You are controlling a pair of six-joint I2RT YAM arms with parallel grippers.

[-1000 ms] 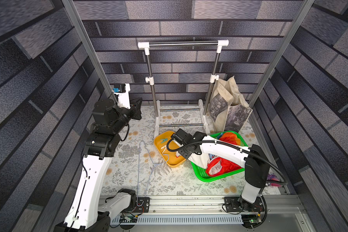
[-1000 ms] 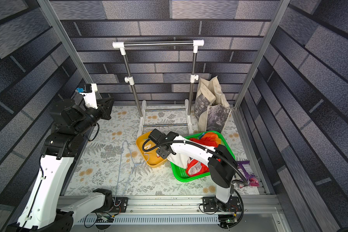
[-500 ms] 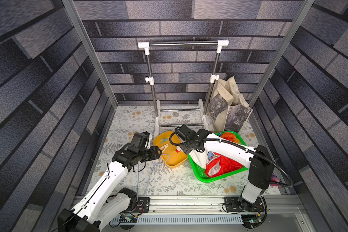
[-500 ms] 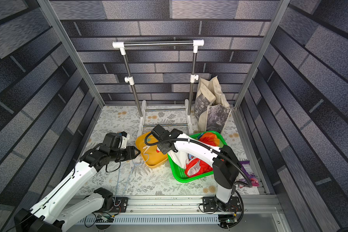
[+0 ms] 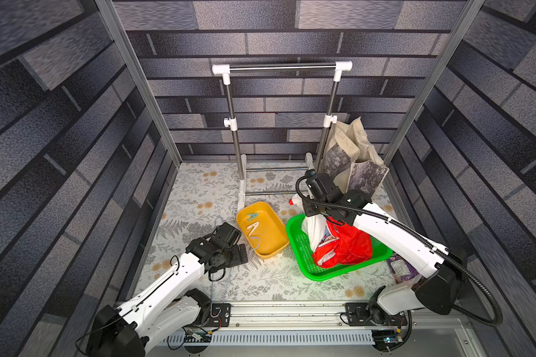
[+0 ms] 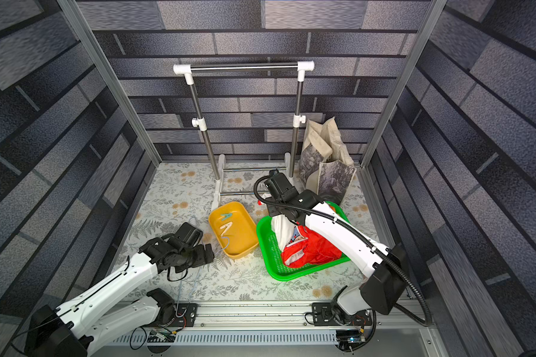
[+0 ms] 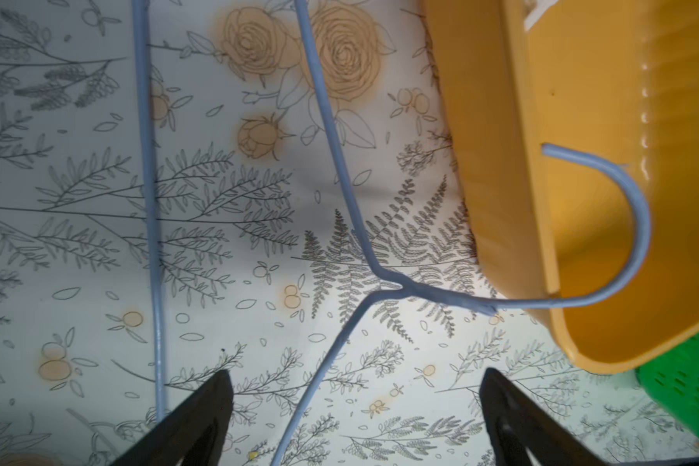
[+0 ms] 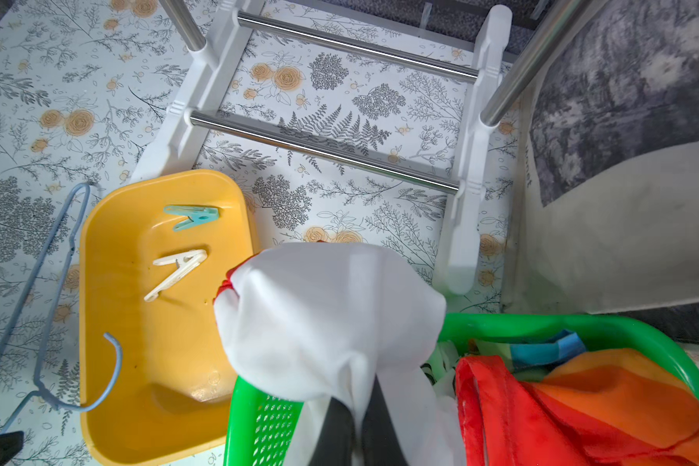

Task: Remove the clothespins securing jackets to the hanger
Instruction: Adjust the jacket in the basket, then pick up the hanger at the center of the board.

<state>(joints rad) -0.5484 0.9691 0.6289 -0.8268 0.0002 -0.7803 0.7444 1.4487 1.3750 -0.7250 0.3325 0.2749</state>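
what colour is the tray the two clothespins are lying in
Yellow-orange. The tray shows best in the right wrist view.

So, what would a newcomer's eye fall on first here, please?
The red-orange jacket in the green basket, its white sleeve pinched by the shut right gripper. Beside it, a yellow tray holds a teal clothespin and a white clothespin, with the blue wire hanger hooked over its rim.

Dark grey-blue walls printed with long staggered brick slabs (image 5: 291, 40) closed in the space on three sides, framed by slanted aluminium corner posts (image 5: 144, 92). The tabletop (image 5: 198, 191) wore a pale sheet printed with grey ferns and tan roses. At the back stood a steel clothes rack with white plastic joints (image 5: 282, 66). Light fell evenly, shadows soft.
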